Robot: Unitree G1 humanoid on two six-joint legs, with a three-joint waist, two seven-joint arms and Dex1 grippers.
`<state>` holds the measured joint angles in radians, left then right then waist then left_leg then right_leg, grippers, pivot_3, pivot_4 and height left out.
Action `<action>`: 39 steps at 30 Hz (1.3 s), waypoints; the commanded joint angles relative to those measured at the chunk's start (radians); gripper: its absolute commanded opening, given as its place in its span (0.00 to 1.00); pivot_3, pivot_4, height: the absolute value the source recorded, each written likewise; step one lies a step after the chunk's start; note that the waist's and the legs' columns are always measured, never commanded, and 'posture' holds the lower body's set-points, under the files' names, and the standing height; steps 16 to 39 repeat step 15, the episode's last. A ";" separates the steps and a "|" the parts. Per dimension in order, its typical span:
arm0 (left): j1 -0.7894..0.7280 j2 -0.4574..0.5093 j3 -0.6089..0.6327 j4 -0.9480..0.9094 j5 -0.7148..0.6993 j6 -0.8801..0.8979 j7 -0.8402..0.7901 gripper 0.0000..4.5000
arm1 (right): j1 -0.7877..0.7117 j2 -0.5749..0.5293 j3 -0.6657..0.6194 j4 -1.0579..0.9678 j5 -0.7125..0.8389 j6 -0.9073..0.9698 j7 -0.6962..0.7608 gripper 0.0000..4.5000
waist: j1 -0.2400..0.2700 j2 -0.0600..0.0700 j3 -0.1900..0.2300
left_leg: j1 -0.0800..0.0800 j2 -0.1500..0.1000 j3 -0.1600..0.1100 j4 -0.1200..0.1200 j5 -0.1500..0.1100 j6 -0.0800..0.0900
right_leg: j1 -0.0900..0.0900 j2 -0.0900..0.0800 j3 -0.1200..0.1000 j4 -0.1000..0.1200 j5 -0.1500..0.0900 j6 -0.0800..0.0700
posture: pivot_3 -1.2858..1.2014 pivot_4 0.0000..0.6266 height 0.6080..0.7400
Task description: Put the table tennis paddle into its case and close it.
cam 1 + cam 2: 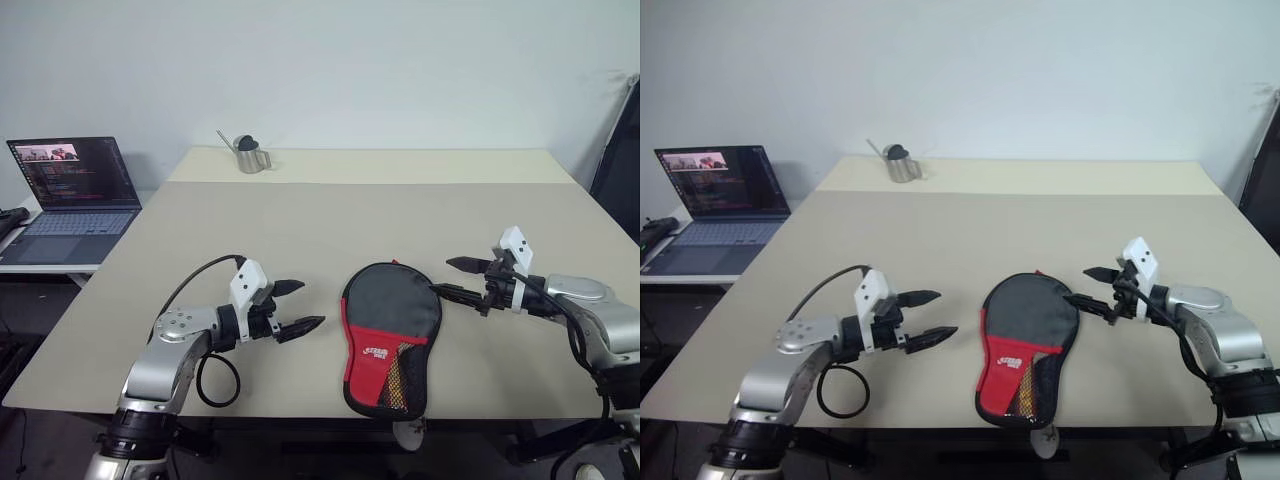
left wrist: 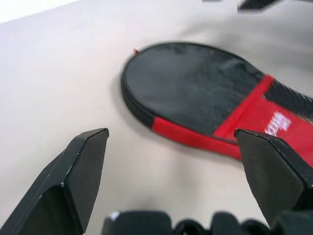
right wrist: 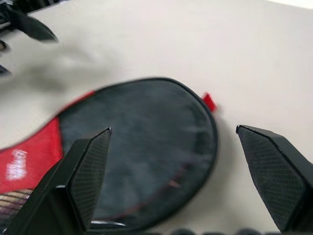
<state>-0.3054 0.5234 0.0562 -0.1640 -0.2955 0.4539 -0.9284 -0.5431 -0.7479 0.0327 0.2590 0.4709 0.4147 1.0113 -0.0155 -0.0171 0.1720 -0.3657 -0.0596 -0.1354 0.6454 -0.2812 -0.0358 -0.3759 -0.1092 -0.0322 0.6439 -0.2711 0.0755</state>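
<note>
Case (image 1: pixel 391 338) lies flat but not zipped shut on your desk (image 1: pixel 330 215) near the front edge, round end pointing away from you, red logo panel toward you. Your left gripper (image 1: pixel 298 306) hovers just beside its left, jaws spread wide and empty. Your right gripper (image 1: pixel 458 279) sits close to the case's right rim, jaws likewise apart, holding nothing.
</note>
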 commanded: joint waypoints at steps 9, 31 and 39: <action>-0.007 0.011 0.007 -0.096 0.014 0.000 0.154 1.00 | -0.055 -0.025 -0.072 0.133 -0.076 -0.076 0.060 1.00 | -0.002 0.000 0.000 | 0.000 0.000 0.002 0.000 0.000 -0.001 | -0.001 0.000 0.002 0.000 0.000 0.000 | 0.52 0.24 1.00; -0.002 -0.007 -0.022 -0.039 0.027 -0.041 0.163 1.00 | -0.011 -0.044 -0.070 0.070 -0.102 -0.024 0.048 1.00 | -0.002 0.000 0.000 | 0.000 0.000 0.003 0.000 0.000 -0.001 | -0.002 0.000 0.004 0.000 0.000 0.000 | 0.52 0.24 1.00; -0.002 -0.007 -0.022 -0.039 0.027 -0.041 0.163 1.00 | -0.011 -0.044 -0.070 0.070 -0.102 -0.024 0.048 1.00 | -0.002 0.000 0.000 | 0.000 0.000 0.003 0.000 0.000 -0.001 | -0.002 0.000 0.004 0.000 0.000 0.000 | 0.52 0.24 1.00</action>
